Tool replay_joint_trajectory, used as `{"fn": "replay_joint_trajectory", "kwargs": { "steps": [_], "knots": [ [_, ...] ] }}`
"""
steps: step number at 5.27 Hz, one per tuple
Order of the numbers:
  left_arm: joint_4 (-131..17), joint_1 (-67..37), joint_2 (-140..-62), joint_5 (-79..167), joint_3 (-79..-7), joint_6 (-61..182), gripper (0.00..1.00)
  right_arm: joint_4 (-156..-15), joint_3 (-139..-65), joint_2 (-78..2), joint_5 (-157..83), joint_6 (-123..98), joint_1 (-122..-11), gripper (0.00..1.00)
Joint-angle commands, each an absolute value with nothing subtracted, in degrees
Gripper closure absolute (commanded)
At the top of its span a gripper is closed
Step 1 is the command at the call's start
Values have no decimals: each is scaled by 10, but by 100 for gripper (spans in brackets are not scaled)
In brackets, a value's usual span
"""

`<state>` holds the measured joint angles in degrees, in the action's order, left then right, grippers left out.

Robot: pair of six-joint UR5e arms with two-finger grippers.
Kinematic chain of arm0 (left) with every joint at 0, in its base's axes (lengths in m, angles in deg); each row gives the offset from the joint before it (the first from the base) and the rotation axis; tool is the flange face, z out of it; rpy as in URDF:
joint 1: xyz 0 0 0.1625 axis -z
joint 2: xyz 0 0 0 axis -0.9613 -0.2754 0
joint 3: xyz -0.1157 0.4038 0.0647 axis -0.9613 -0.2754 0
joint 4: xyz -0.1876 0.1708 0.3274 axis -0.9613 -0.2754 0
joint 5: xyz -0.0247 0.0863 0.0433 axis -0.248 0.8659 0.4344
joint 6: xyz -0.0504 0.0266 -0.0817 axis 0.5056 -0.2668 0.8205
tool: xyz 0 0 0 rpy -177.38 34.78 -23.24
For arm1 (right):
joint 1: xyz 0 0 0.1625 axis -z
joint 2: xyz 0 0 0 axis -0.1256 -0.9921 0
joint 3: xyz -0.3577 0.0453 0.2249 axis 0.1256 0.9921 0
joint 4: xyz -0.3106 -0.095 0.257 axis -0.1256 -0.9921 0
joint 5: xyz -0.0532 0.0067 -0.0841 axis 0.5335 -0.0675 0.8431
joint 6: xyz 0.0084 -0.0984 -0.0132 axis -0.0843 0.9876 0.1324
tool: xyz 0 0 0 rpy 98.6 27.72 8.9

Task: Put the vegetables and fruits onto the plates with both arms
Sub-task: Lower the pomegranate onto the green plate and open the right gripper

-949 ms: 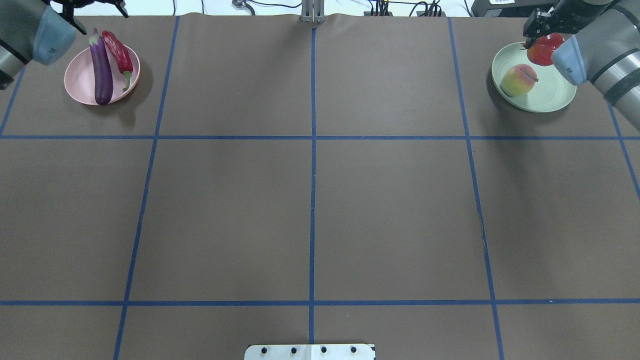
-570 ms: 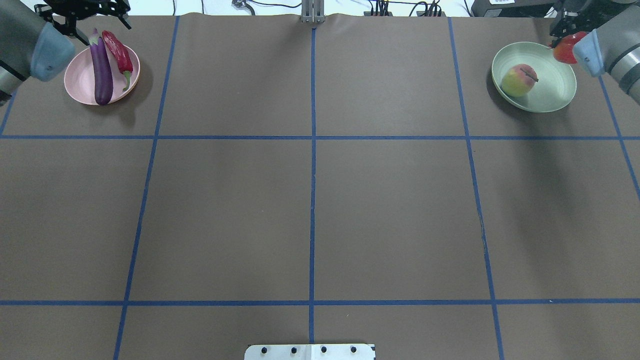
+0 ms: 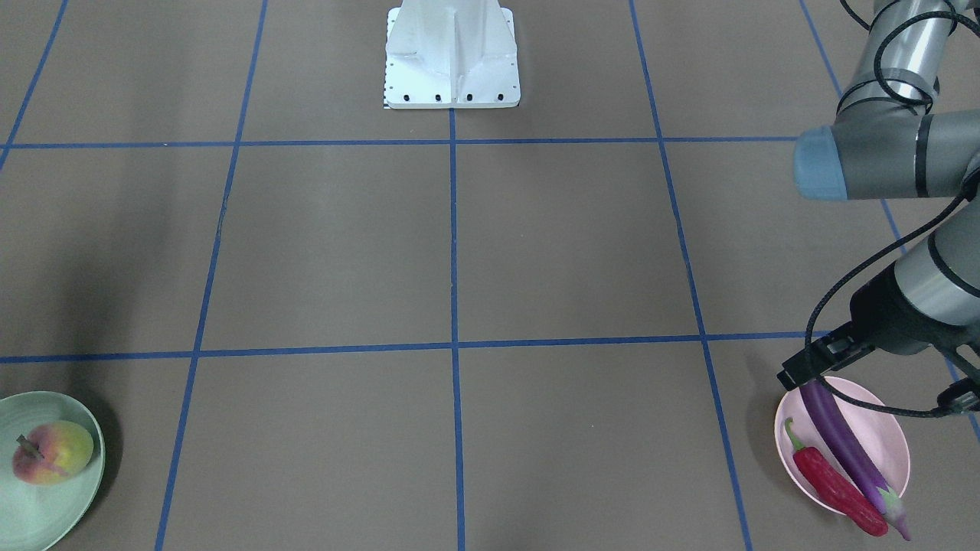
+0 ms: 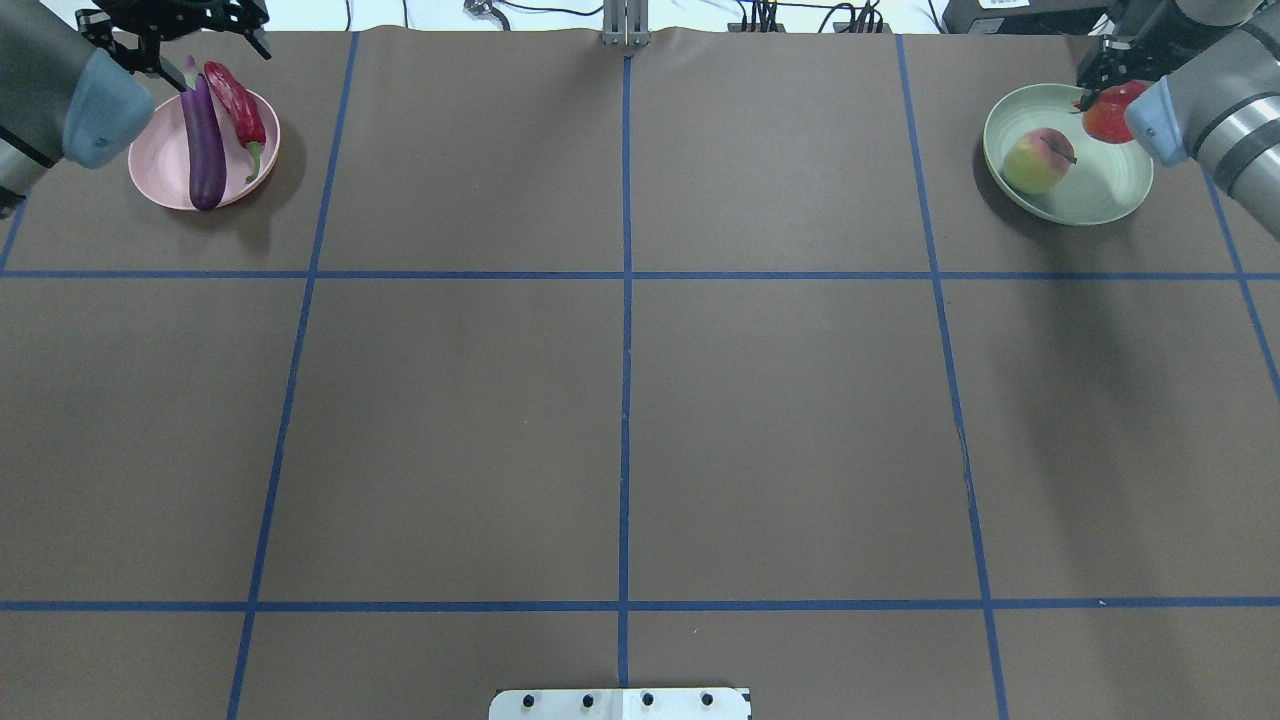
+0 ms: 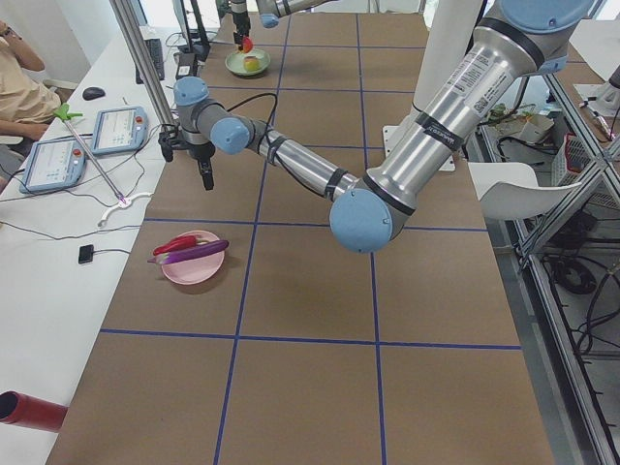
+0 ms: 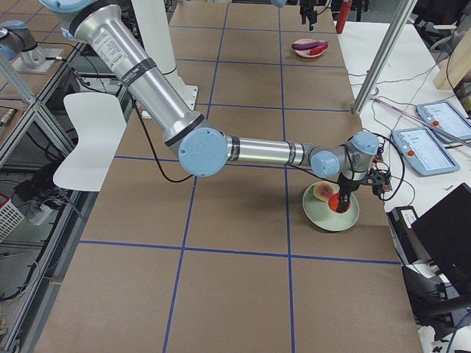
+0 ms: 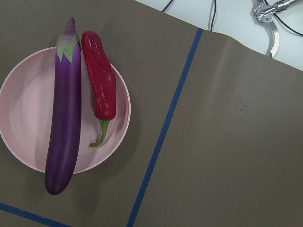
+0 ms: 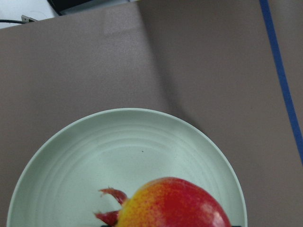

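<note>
The right gripper is clamped on the pomegranate, which hangs between its jaws just above the mint plate, near the rim. The peach lies on that plate, to one side of the jaws and clear of them. The left gripper hovers with its jaws apart and empty over the pink plate. Beneath them the eggplant and chili lie side by side on the plate, both ends of the eggplant overhanging the rim.

A robotics lab: brown table gridded with blue tape, teach pendants alongside
</note>
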<state>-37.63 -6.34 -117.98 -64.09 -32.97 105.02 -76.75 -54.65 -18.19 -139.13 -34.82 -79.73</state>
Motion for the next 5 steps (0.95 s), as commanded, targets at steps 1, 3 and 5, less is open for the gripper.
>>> {"fn": "replay_joint_trajectory", "kwargs": {
  "steps": [1,3,5],
  "knots": [
    [-376,-63,-1180,-641,-332,1050,0,-750,-542,-186,-1391,-349,-793,0],
    [-377,-63,-1155,-646,-366,1045,0,-747,-572,-192,-1392,-347,-796,0],
    [-382,-63,-1029,-646,-508,997,0,-756,-808,-335,-1405,-348,-800,0]
  ]
}}
